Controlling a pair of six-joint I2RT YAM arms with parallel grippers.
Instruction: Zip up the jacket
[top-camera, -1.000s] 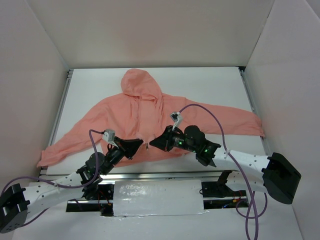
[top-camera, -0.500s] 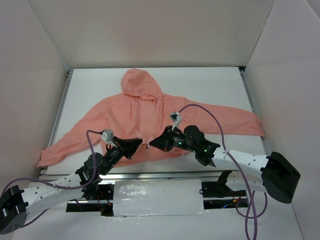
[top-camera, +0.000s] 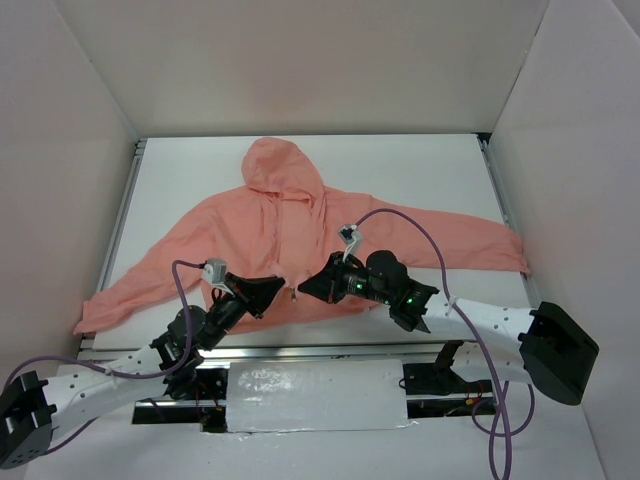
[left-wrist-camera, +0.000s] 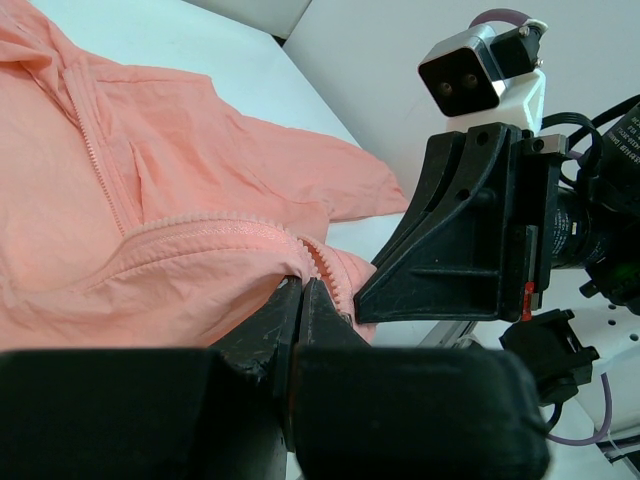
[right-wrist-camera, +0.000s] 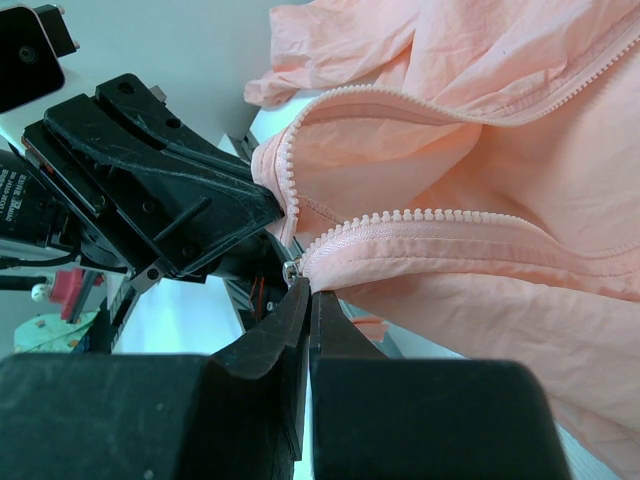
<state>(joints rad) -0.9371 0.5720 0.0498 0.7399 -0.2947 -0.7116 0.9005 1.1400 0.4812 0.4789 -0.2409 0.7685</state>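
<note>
The salmon-pink hooded jacket (top-camera: 290, 235) lies flat on the white table, hood to the far side, sleeves spread, front zipper open. My left gripper (top-camera: 280, 287) is shut on the bottom hem of one zipper side (left-wrist-camera: 250, 235), lifted a little. My right gripper (top-camera: 303, 286) is shut on the bottom end of the other zipper side (right-wrist-camera: 420, 235), with the small metal slider (right-wrist-camera: 291, 268) at its fingertips. The two grippers face each other almost touching at the jacket's near hem. The open zipper teeth (right-wrist-camera: 400, 92) run away toward the hood.
White walls stand on the far, left and right sides of the table (top-camera: 420, 170). A metal rail (top-camera: 300, 348) runs along the near edge. Purple cables (top-camera: 420, 235) loop from both wrists over the jacket.
Almost nothing: both grippers stay shut on the zipper ends at the hem; the left arm shifted slightly between the earliest frame and now.
</note>
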